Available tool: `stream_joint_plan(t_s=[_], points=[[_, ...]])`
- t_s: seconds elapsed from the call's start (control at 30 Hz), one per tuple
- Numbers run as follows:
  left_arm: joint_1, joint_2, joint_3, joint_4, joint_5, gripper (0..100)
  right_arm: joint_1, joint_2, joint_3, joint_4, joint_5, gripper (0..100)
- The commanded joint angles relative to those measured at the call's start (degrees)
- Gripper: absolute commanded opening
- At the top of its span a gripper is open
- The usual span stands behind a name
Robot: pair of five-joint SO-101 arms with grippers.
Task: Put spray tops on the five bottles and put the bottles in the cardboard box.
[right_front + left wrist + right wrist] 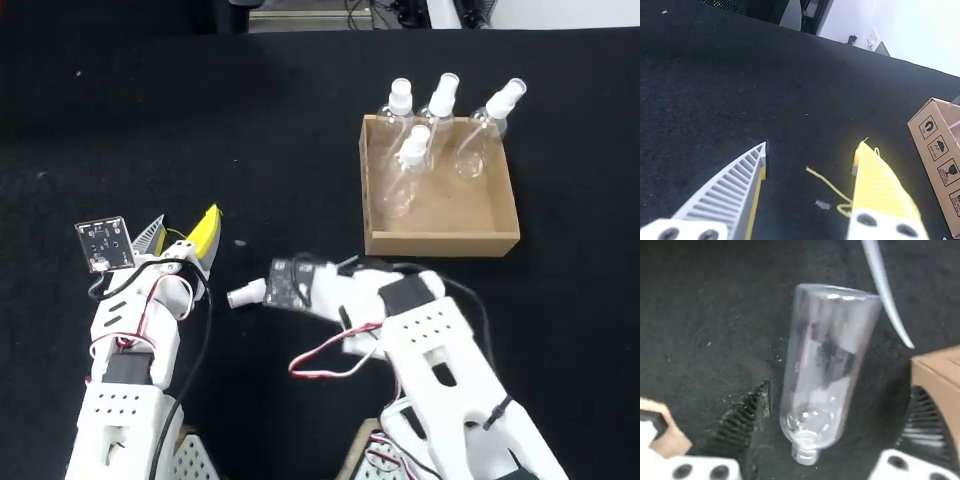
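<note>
A: Item one, fifth bottle. Location?
B: Clear, uncapped, lying on the black cloth, near-left of the cardboard box. It sits between the fingers of the right gripper.
A: Gripper condition?
B: Released. Jaws spread either side of the body, one close against it, the other standing off. No grip taken.
A: Orientation?
B: Long axis runs along the gripper's reach: open neck toward the wrist, base away. A closing pinch would land across the width, which looks the right approach.
A: Item two, left gripper?
B: Likewise spread, holding nothing, well apart to the left. The right arm is much the nearer.
A: Spray top?
B: A small white piece, seemingly the top, just left of the right arm's wrist, between the arms.
A: Box contents?
B: Four topped bottles. One outstanding.
</note>
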Motion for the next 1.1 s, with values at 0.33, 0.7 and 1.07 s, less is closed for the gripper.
stream_joint_plan(t_s=[0.33, 0.7, 1.07], points=[[-0.31, -0.97, -1.54, -1.32, -0.35, 27, 9.58, -1.01, -13.14, 12.75, -28.84, 24.1], [-0.22, -0.97, -1.45, -1.32, -0.35, 27, 10.81, 15.69, -11.82, 11.60, -18.29, 24.1], [-0.22, -0.97, -1.54, -1.49, -0.35, 27, 10.55, 17.27, -8.92, 1.58, -13.10, 23.7]])
